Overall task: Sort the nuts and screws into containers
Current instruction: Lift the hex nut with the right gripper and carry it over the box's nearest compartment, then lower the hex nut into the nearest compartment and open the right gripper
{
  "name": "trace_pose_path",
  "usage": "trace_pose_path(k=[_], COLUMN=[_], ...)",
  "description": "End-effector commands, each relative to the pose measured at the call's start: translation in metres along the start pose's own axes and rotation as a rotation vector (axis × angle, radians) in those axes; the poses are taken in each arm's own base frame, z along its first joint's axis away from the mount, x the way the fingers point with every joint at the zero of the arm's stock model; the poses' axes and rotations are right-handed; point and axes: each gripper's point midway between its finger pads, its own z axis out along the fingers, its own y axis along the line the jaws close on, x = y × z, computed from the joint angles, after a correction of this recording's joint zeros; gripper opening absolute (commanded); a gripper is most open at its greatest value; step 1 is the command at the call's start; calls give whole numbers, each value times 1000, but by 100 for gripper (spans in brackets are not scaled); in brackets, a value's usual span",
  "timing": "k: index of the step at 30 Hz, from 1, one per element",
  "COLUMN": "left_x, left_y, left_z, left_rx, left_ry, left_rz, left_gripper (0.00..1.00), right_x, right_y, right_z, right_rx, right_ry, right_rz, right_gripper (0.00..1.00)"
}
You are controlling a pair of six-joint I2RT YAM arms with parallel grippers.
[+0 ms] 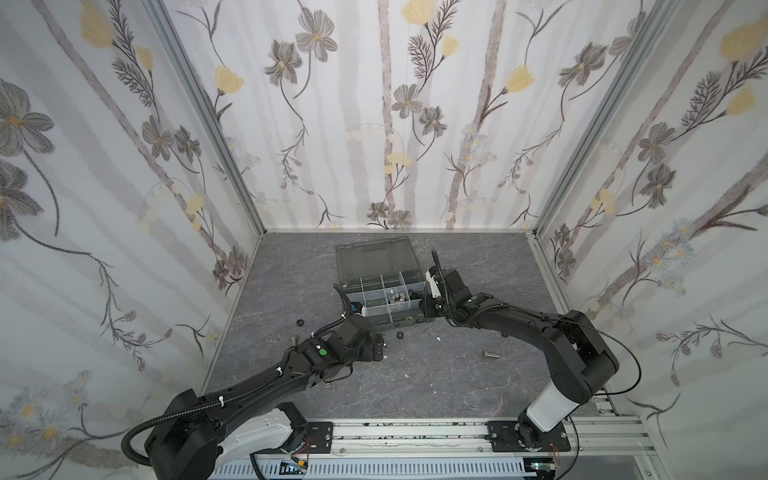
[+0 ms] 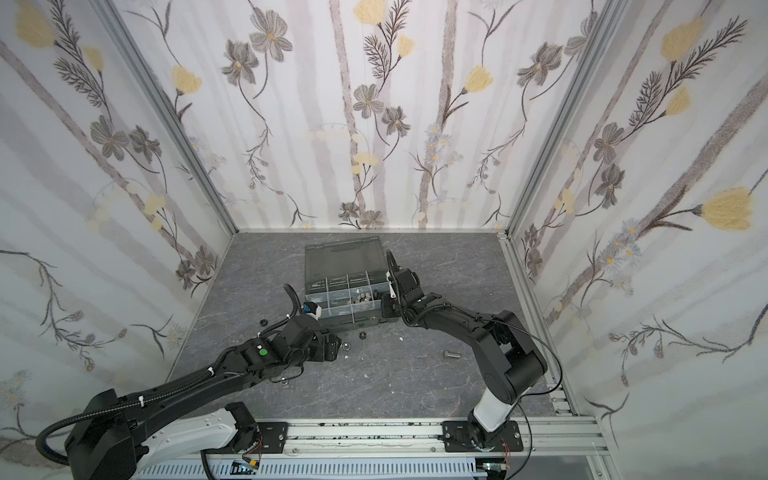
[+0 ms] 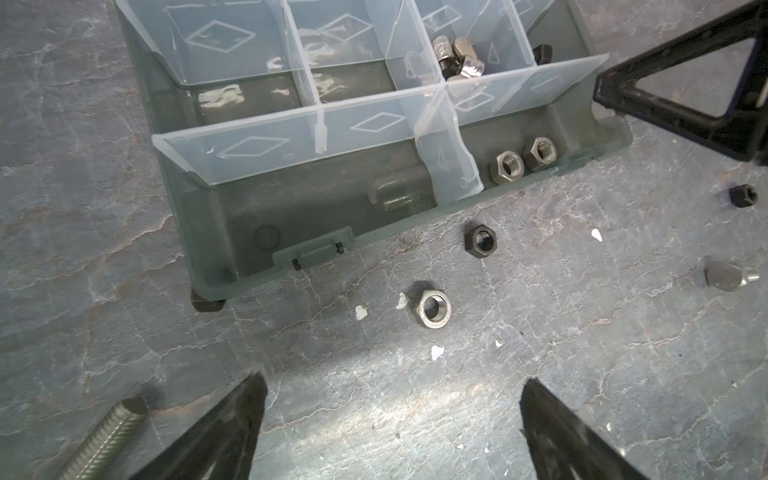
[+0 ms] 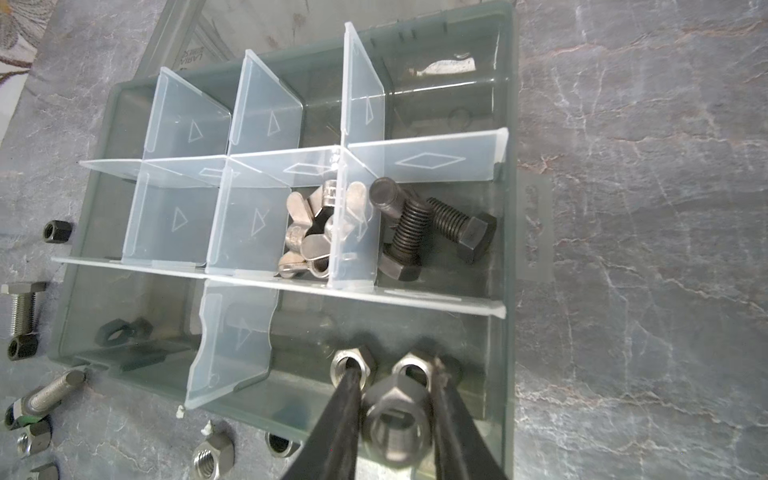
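Right end effector (image 4: 395,376) clamps a silver hex nut (image 4: 397,419) above the organizer box's (image 4: 508,83) front right cell, and two hex nuts (image 4: 363,358) lie below it! Left end effector (image 3: 392,380) gapes wide over the grey marbled surface (image 3: 415,415). Floral walls (image 1: 374,124) hem three sides, with bare surface stretching right of the box. Three black bolts (image 4: 409,232) share one cell.

Grey marbled surface (image 1: 436,374): dark grey plastic organizer box (image 3: 232,224); loose silver hex nut (image 3: 432,309), black hex nut (image 3: 480,242), silver threaded bolt (image 3: 104,436); white flecks (image 3: 361,311).
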Motion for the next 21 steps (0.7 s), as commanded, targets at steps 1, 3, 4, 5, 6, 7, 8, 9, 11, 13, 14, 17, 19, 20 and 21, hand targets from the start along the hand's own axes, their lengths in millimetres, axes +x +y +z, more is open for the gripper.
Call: trace_pose_path(k=[1,3,4,5,6,7,8,9,11,13,14,17,19,20,21], left_x=[-6,-6,-7,-7,-7,-7,-6,-5,-4,-3,-2,-1,1,2,2], left_y=[-5,-6,-6,-7,-7,-9,-10,-12,-17,-22,-23,-25,-26,-26,-26], left_z=[2,3,4,4,5,6,8,10,13,16,17,23,27,30,32], left_rx=[3,-7,-12,-14,-19,-20,-21,-21,-14,-13,-18,-30,-37,-43,-50], left_ry=[-11,-3,-4,-6,-8,-7,-2,4,16,30,36,52,65,70,74], left_rz=[-2,4,6,7,10,9,11,10,15,24,30,43,51,57,63], left_gripper=[93,92,91,90,88,87,85,83,80,77,76,74,72,72,71], right_x=[-8,-9,-10,-13,-15,-17,-18,-21,-23,-22,-28,-30,-31,-31,-31], right_y=[3,4,3,5,4,4,3,3,0,-3,-1,-5,-7,-8,-9], right_z=[-3,-5,-6,-7,-8,-10,-12,-13,-17,-18,-28,-36,-43,-47,-50], right_rx=[-15,-15,-14,-16,-14,-13,-13,-16,-21,-23,-36,-43,-48,-50,-50], right_ry=[-41,-43,-44,-49,-54,-62,-66,-72,-84,-92,-121,-144,-169,-182,-191], right_rz=[5,4,2,-5,-9,-12,-13,-11,-7,-2,1,13,21,24,25], right_gripper=[35,37,37,39,40,40,40,40,40,40,40,41,42,42,42])
